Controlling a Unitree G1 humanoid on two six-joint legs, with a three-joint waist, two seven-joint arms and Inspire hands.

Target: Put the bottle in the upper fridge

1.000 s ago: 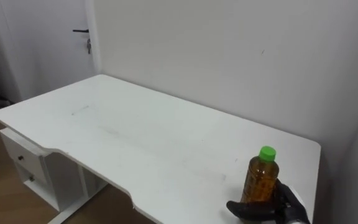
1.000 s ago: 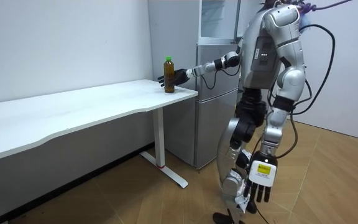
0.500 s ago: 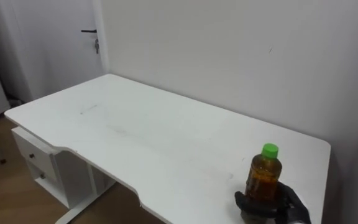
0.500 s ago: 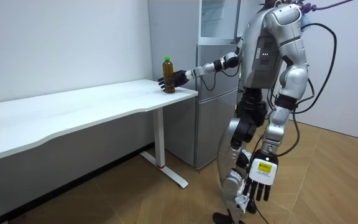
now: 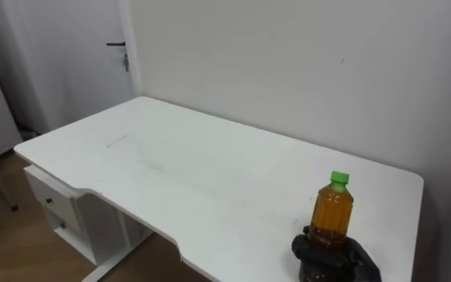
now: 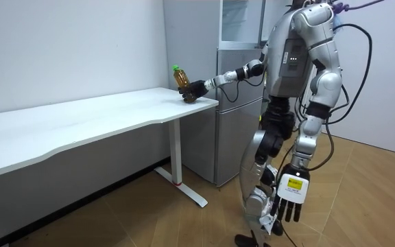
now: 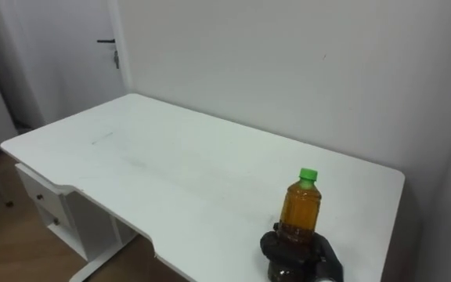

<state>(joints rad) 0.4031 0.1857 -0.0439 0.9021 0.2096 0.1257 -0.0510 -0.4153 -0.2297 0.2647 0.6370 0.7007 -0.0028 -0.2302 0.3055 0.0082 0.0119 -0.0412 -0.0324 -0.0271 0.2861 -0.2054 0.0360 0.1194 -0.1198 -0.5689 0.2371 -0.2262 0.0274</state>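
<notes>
Bottle (image 5: 333, 215) is clamped just below its middle in your right hand (image 5: 335, 258), tilted at the table (image 5: 171, 172) corner. Held tilted, it may tip or slip when you turn toward the fridge (image 6: 235, 103). Your left hand (image 6: 288, 206) hangs slack.

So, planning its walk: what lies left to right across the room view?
Long white table → amber plastic bottle with green cap, in the right hand → tall grey fridge → hanging left hand.
</notes>
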